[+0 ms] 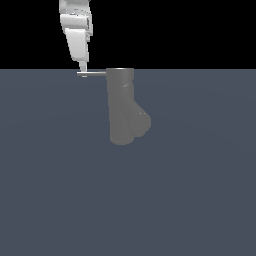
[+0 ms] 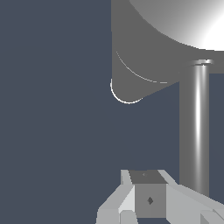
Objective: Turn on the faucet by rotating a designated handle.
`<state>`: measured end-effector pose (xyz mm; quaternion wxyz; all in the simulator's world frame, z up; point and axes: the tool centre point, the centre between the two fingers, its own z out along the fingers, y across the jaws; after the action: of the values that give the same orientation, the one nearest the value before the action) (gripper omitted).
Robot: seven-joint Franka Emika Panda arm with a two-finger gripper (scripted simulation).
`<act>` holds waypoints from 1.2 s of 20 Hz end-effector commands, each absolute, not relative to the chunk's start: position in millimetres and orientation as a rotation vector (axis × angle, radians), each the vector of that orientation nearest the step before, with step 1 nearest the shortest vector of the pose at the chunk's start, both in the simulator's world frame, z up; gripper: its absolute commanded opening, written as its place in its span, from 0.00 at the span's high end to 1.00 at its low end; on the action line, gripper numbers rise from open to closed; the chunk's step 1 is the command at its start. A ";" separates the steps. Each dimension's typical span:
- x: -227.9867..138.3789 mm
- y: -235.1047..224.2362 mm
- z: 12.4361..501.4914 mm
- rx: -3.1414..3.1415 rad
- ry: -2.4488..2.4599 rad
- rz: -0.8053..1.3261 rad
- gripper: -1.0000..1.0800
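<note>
Grey throughout, the faucet [image 1: 121, 105] is seen standing on a flat slate-blue floor [image 1: 190, 200], slightly towards the exterior view's left of centre. A thick upright cylinder forms its body, and a short stubby spout [image 1: 141, 121] branches off the lower part towards the exterior view's right. From the cylinder's top rim a thin, light-grey metal rod, the handle [image 1: 94, 73], is held out sideways towards the exterior view's left.

The white robot arm [image 1: 76, 27] is lowered from above, and the gripper [image 1: 83, 69] is placed at the handle's outer end, touching it or just beside it. In the wrist view the handle [image 2: 195, 127] is shown as a bright rod running alongside one finger [image 2: 192, 202], with the faucet body [image 2: 148, 48] beyond.

For the step to be done well, contact should probably be kept near the rod's far tip, where leverage is greatest, and the push should be carried sideways along an arc around the cylinder's axis, level with the rod, so that the finger is not slipped over or under it.

How far the gripper is opened cannot be told from either view. Nothing is seen to be clasped between its fingers; the handle appears to be met from the side rather than gripped.
</note>
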<state>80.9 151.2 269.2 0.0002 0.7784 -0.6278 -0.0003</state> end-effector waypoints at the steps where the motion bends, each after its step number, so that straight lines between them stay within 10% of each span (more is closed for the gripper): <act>1: 74.7 149.5 269.2 2.445 -1.972 -0.001 1.00; 24: 13.7 132.5 269.3 2.445 -1.973 0.000 1.00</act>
<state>19.9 140.7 269.1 -0.0038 0.7814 -0.6241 0.0010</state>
